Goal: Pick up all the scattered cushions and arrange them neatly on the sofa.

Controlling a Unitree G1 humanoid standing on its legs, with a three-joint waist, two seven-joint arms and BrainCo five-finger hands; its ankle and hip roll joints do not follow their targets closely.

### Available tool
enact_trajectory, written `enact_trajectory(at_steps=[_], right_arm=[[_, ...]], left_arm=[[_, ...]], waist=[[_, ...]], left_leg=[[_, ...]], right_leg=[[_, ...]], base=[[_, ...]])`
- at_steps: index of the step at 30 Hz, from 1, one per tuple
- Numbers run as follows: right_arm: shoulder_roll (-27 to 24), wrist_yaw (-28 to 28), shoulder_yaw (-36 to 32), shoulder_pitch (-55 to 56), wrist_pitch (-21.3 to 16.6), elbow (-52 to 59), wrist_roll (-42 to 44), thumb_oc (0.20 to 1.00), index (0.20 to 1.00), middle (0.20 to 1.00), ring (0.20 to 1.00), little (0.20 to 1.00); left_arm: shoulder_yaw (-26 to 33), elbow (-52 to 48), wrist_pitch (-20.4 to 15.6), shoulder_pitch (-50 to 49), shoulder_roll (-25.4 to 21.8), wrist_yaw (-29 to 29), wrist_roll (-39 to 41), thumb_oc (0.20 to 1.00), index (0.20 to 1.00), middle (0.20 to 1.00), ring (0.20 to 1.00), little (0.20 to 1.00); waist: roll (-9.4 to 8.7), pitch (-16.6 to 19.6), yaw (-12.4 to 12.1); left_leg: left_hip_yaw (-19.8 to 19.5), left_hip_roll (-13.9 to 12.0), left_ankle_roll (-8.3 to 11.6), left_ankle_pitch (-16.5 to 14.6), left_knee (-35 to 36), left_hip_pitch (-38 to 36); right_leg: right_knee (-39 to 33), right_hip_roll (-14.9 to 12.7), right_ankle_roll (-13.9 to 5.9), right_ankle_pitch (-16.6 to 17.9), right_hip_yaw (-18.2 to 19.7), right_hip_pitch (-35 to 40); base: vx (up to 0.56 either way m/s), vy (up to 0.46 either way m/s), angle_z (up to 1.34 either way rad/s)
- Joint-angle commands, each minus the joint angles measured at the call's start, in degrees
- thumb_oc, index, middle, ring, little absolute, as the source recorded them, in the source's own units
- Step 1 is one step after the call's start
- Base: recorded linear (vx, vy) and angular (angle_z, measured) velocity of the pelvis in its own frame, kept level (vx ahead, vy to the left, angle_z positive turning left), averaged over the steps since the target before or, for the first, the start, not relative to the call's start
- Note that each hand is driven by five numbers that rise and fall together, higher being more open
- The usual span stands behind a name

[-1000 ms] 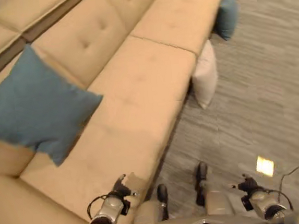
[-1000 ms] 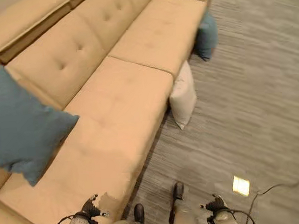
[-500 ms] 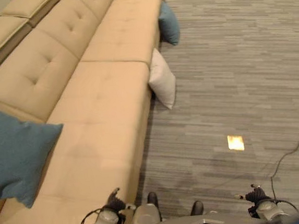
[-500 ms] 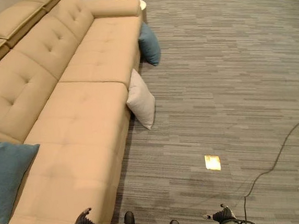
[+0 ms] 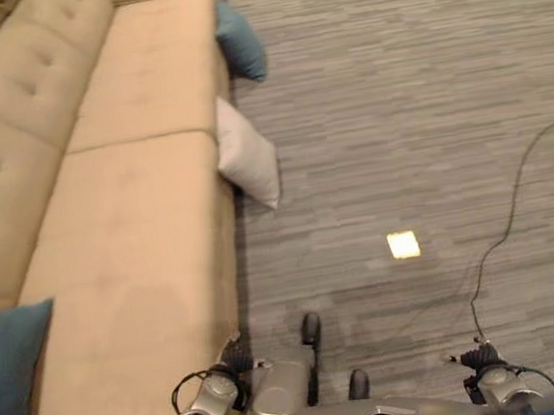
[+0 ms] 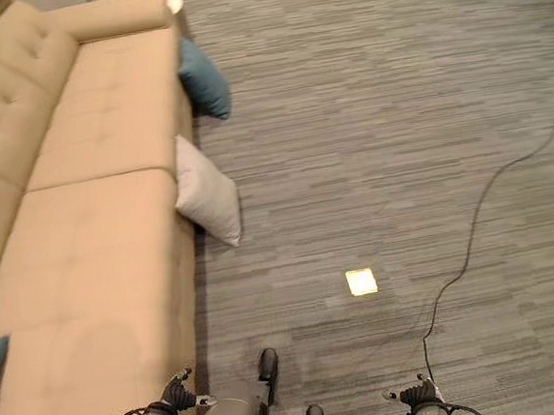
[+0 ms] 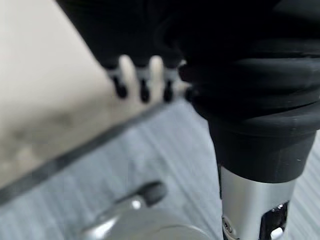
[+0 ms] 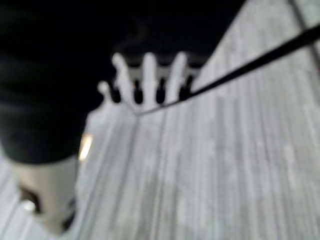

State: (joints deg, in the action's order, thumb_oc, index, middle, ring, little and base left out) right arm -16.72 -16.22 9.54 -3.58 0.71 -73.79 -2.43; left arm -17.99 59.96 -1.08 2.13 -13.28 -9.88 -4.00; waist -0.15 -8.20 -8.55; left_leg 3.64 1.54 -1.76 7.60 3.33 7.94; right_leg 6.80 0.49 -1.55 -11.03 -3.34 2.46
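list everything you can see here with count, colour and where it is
sofa: 1, beige, tufted back, along the robot's left side
blue cushion on floor: 1, blue, on the carpet leaning against the sofa front, near the far armrest
white cushion: 1, white, on the carpet leaning against the sofa front, nearer than the blue one
blue cushion on sofa: 1, blue, on the sofa at the near left edge of the view
floor plate: 1, pale yellow square, set in the carpet ahead of the robot
carpet: grey, striped, covers the floor
left hand: 1, silver fingers with dark tips, straight, by the sofa's front edge, holding nothing
right hand: 1, same colours, fingers straight, over the carpet, holding nothing
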Motion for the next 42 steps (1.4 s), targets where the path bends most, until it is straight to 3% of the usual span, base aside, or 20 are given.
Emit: enact_trajectory(at_steps=[1,2,3,6,7,8,9,15,16,17,18,22,23,25,27,30,33,36,39,42], right_arm=[[-0.77,-0.18,0.06,0.64,-0.17,2.50,-0.50,1.000,1.000,1.000,1.000,1.000],[-0.82,0.27,0.06,-0.39,0.09,3.28,-0.93,1.000,1.000,1.000,1.000,1.000],[-0.73,0.26,0.10,-0.43,0.13,3.42,-1.01,1.000,1.000,1.000,1.000,1.000],[-0.19,0.14,0.57,0.25,-0.25,3.98,-1.54,1.000,1.000,1.000,1.000,1.000],[0.32,0.25,1.10,0.62,-0.15,4.75,-2.05,1.000,1.000,1.000,1.000,1.000],[1.02,-0.11,1.86,1.18,-0.28,6.13,-2.71,1.000,1.000,1.000,1.000,1.000],[1.17,0.02,2.08,1.43,0.06,6.28,-2.98,1.000,1.000,1.000,1.000,1.000],[1.83,-0.42,3.18,2.24,-0.06,6.95,-4.44,1.000,1.000,1.000,1.000,1.000],[1.86,-0.47,3.58,1.27,-0.53,7.19,-4.16,1.000,1.000,1.000,1.000,1.000],[1.86,-0.47,3.57,1.23,-0.54,7.16,-4.15,1.000,1.000,1.000,1.000,1.000],[1.48,-0.79,3.34,-0.14,-0.61,7.77,-2.83,1.000,1.000,1.000,1.000,1.000],[0.85,-1.07,3.04,-1.30,-0.38,8.11,-2.16,1.000,1.000,1.000,1.000,1.000],[0.77,-1.20,3.12,-1.45,-0.32,8.16,-2.12,1.000,1.000,1.000,1.000,1.000],[0.72,-2.68,4.12,-1.72,-0.63,8.82,-2.71,1.000,1.000,1.000,1.000,1.000],[0.78,-3.13,4.70,-1.22,-0.60,9.57,-3.47,1.000,1.000,1.000,1.000,1.000],[1.44,-2.96,5.74,-0.69,-0.54,11.03,-5.02,1.000,1.000,1.000,1.000,1.000],[1.89,-3.10,6.20,-0.58,-0.45,11.33,-5.91,1.000,1.000,1.000,1.000,1.000],[3.05,-2.65,7.13,-1.32,-0.65,12.08,-7.64,1.000,1.000,1.000,1.000,1.000],[2.58,-2.04,7.82,-3.14,-0.52,12.73,-9.67,1.000,1.000,1.000,1.000,1.000],[2.71,-1.62,8.20,-3.57,-0.73,13.65,-9.99,1.000,1.000,1.000,1.000,1.000]], left_arm=[[0.96,0.24,-0.62,2.50,-1.39,-0.57,-1.11,1.000,1.000,1.000,1.000,1.000],[1.03,-0.71,-0.45,3.16,-2.36,-1.15,-0.72,1.000,1.000,1.000,1.000,1.000],[1.19,-0.88,-0.59,3.04,-2.41,-1.40,-0.35,1.000,1.000,1.000,1.000,1.000],[1.28,-0.78,-1.00,2.72,-2.04,-1.64,0.38,1.000,1.000,1.000,1.000,1.000],[1.38,-0.57,-1.11,2.67,-1.79,-1.76,0.50,1.000,1.000,1.000,1.000,1.000],[1.26,0.21,-1.27,3.25,-1.28,-1.71,0.04,1.000,1.000,1.000,1.000,1.000],[1.33,0.51,-1.47,3.32,-1.09,-1.73,0.03,1.000,1.000,1.000,1.000,1.000],[1.30,2.14,-1.52,2.85,0.26,-2.33,0.06,1.000,1.000,1.000,1.000,1.000],[0.82,1.95,-1.62,3.21,0.70,-1.88,0.41,1.000,1.000,1.000,1.000,1.000],[0.82,1.95,-1.61,3.23,0.70,-1.87,0.41,1.000,1.000,1.000,1.000,1.000],[-0.64,0.51,-1.91,4.30,0.54,-1.09,0.36,1.000,1.000,1.000,1.000,1.000],[-1.13,0.04,-1.69,4.76,0.04,-1.13,0.55,1.000,1.000,1.000,1.000,1.000],[-1.18,0.08,-1.62,4.82,0.22,-1.19,0.84,1.000,1.000,1.000,1.000,1.000],[-1.72,-0.34,-1.20,4.45,0.75,-1.39,0.66,1.000,1.000,1.000,1.000,1.000],[-1.66,-0.83,-1.00,3.81,0.74,-1.50,0.50,1.000,1.000,1.000,1.000,1.000],[-0.70,-0.74,-0.98,2.60,0.37,-1.70,1.08,1.000,1.000,1.000,1.000,1.000],[-0.01,-0.70,-0.88,2.01,0.02,-2.22,1.15,1.000,1.000,1.000,1.000,1.000],[1.72,-0.34,-0.73,0.50,-0.76,-2.65,2.15,1.000,1.000,1.000,1.000,1.000],[1.89,-0.97,-0.86,0.86,-1.94,-2.69,2.10,1.000,1.000,1.000,1.000,1.000],[2.02,-2.40,-1.46,0.95,-2.10,-3.30,2.93,1.000,1.000,1.000,1.000,1.000]], waist=[[-2.61,0.43,-0.78],[-0.34,-1.34,1.78],[0.32,-1.50,2.19],[0.84,-1.69,3.09],[1.02,-1.79,3.89],[0.50,-1.67,6.08],[0.83,-1.66,6.86],[1.08,0.36,7.81],[1.21,-0.14,7.29],[1.26,-0.12,7.42],[-0.42,-2.46,5.80],[-1.52,-3.42,3.69],[-1.70,-3.40,3.16],[-1.28,-2.35,1.86],[0.06,-1.52,0.88],[0.37,-0.58,-0.14],[-0.07,0.04,-0.31],[-1.83,1.16,-2.65],[0.29,0.00,-1.50],[1.46,-0.36,-0.79]], left_leg=[[-0.63,2.89,-0.92,-5.61,-6.75,2.46],[-1.09,0.71,-1.76,-7.29,-6.02,-1.65],[-1.11,0.41,-1.90,-7.89,-4.94,-3.52],[-1.57,0.63,-1.84,-8.92,-3.12,-6.80],[-1.73,0.72,-1.56,-9.68,-2.24,-8.58],[-3.50,1.52,-0.49,-11.76,-0.64,-12.00],[-4.26,1.27,-0.02,-12.42,0.26,-13.60],[-6.78,-1.07,2.05,-15.16,-1.52,-17.96],[-5.29,-1.85,4.46,-9.97,-12.75,-13.29],[-5.44,-1.89,4.50,-10.25,-13.33,-12.91],[-3.05,-2.13,4.67,-6.29,-28.43,-3.66],[0.99,-3.46,3.38,-7.84,-34.95,3.08],[1.66,-2.96,3.22,-8.57,-34.42,4.94],[3.49,-1.12,2.37,-9.38,-21.78,6.83],[5.40,-0.75,3.18,-3.89,-11.02,7.59],[8.76,-0.93,3.44,-0.39,-3.38,7.19],[8.68,-0.61,2.81,-0.26,-3.12,6.25],[6.13,1.59,0.39,-3.02,-4.97,3.59],[1.47,1.83,-2.39,-5.72,-4.45,-1.43],[-2.49,2.03,-2.80,-7.02,-3.80,-4.97]], right_leg=[[9.83,-1.41,-9.61,12.16,-3.03,-1.81],[23.54,-3.22,-12.18,16.80,-5.69,-10.73],[23.83,-4.87,-11.07,16.05,-7.79,-12.57],[19.70,-6.80,-9.00,14.11,-10.06,-14.04],[14.82,-7.15,-8.04,13.17,-10.60,-14.62],[0.06,-7.71,-8.52,16.42,-7.17,-17.79],[-3.10,-7.53,-9.05,18.00,-5.81,-18.38],[-3.98,-6.88,-8.14,19.38,-6.21,-16.00],[-5.22,-6.52,-6.78,18.36,-7.79,-12.97],[-5.27,-6.50,-6.76,18.38,-7.95,-13.00],[-6.07,-7.38,-4.80,17.50,-8.77,-9.75],[-8.16,-7.00,-3.60,15.13,-10.26,-5.44],[-8.73,-6.93,-3.70,14.55,-10.36,-4.37],[-10.59,-5.48,-4.75,12.53,-10.95,-1.58],[-11.23,-3.10,-4.99,10.83,-10.88,1.14],[-10.64,-1.32,-5.00,8.83,-11.06,3.71],[-9.92,-1.32,-5.10,8.12,-11.54,4.08],[0.19,-3.05,-6.83,7.62,-11.82,3.95],[23.40,-4.76,-9.68,16.15,-10.07,-6.58],[24.29,-5.76,-8.34,14.78,-9.01,-11.58]], base=[[0.24,0.093,-0.50],[0.26,0.101,-0.32],[0.37,0.114,-0.11],[0.27,0.007,-0.02],[0.59,-0.150,-0.07],[0.73,-0.183,-0.05],[0.61,-0.156,0.15],[0.43,-0.152,0.43],[0.16,-0.146,0.71],[0.22,-0.316,0.71],[0.14,-0.277,0.49],[0.19,-0.161,0.13],[0.43,-0.079,0.27],[0.49,-0.021,0.36],[0.34,0.018,0.11],[0.31,0.024,0.03],[0.23,0.037,-0.11],[0.40,0.137,0.25],[0.26,0.147,0.44],[0.27,0.034,0.98]])
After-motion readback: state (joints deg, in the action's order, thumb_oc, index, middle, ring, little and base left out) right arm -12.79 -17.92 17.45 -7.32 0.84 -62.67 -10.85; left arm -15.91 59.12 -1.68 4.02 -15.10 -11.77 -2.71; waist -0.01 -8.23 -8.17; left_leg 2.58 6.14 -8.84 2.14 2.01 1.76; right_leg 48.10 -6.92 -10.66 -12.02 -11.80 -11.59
